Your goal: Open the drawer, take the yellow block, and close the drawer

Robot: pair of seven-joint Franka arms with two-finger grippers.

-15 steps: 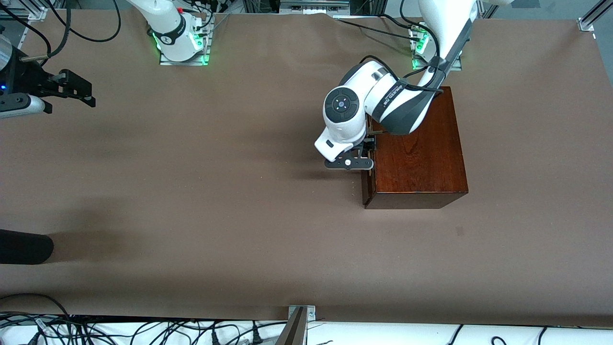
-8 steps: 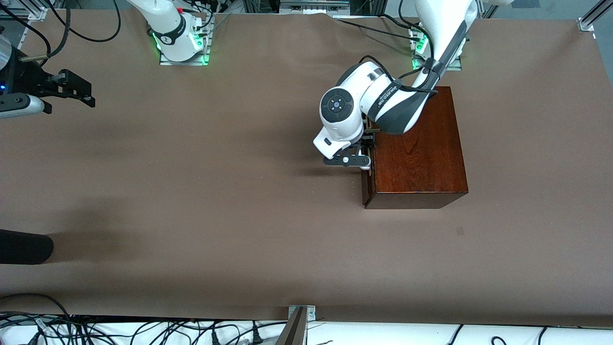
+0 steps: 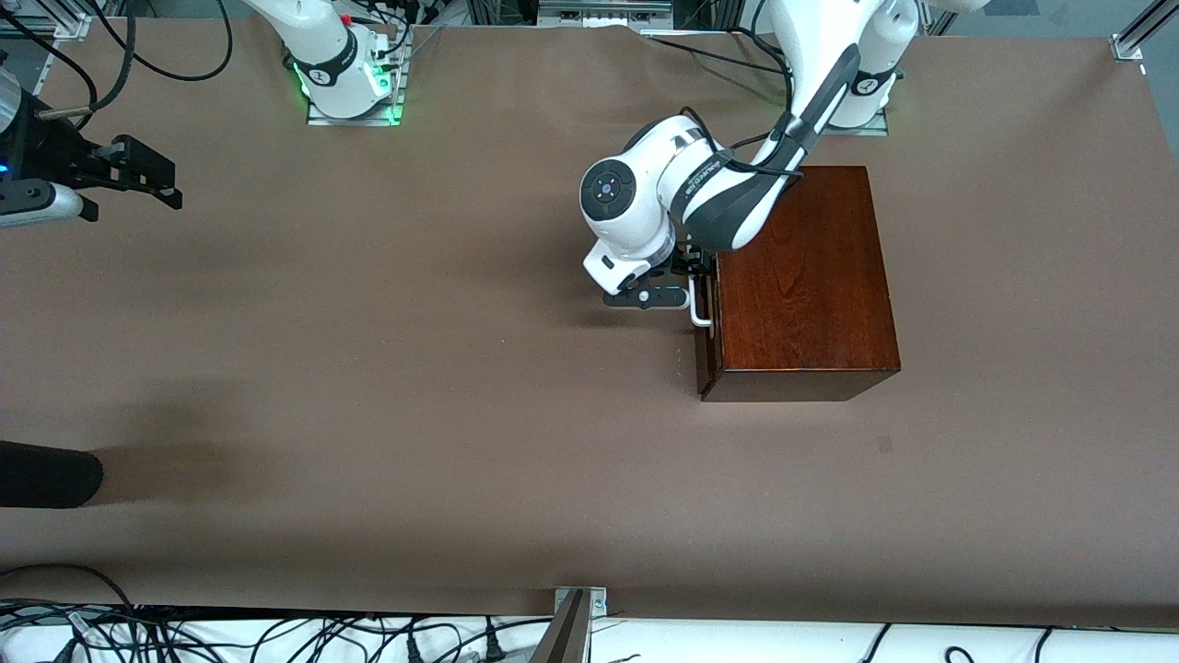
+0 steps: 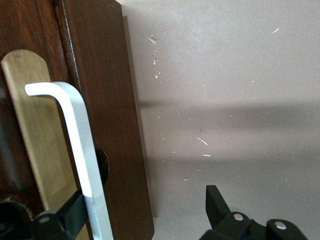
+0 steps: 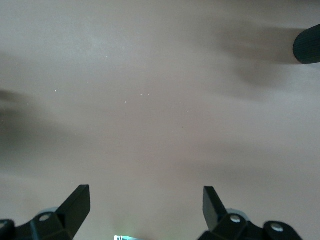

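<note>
The dark mahogany box [image 3: 801,276] stands near the left arm's base. Its drawer front [image 3: 704,345] faces the right arm's end of the table, and no tray shows in the front view. The white loop handle [image 3: 699,315] shows close up in the left wrist view [image 4: 75,130], next to the dark front panel [image 4: 105,100] and a pale strip [image 4: 35,135]. My left gripper [image 3: 693,287] is open at the handle [image 4: 145,200], with one finger against the handle and the other apart over the table. My right gripper [image 3: 138,175] is open [image 5: 145,205] and waits. The yellow block is hidden.
The brown table [image 3: 414,368] stretches from the box to the right arm's end. A black rounded object [image 3: 46,474] lies at the table's edge there and also shows in the right wrist view [image 5: 307,47]. Cables lie along the near edge.
My left arm's wrist has shifted toward the right arm's end of the table, and the white handle now shows in the front view. The box and the right arm have not moved.
</note>
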